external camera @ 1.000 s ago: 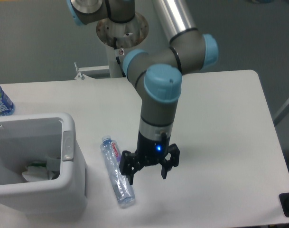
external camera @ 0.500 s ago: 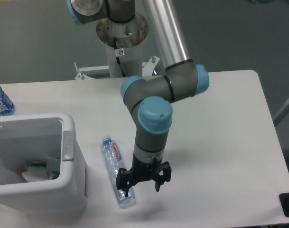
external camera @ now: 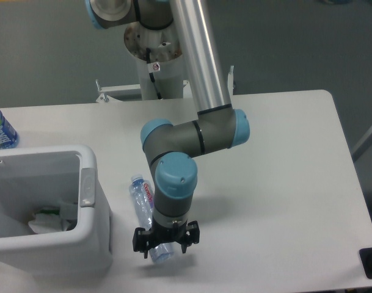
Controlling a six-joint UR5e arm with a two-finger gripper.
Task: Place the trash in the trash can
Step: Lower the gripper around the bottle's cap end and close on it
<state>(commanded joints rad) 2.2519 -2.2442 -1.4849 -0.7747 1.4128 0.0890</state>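
Clear bottle (external camera: pixel 144 204) flat on desk (external camera: pixel 283 183), cap toward the far edge, base nearest; hand (external camera: pixel 165 242) spread open astride base, gripping nothing.

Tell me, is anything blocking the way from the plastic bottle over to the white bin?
Nothing visible lies between them. The plastic bottle rests on bare table right beside the bin; only its side wall must be cleared. The claw is over the bottle's near end.

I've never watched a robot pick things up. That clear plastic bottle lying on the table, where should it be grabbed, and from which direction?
Probably across its middle, from straight above. The clear plastic bottle lies flat on the table, long and narrow, so fingers closing across its narrow width should fit either side. The gripper hangs over its lower end, fingers spread. The trash can beside it leaves some clearance.
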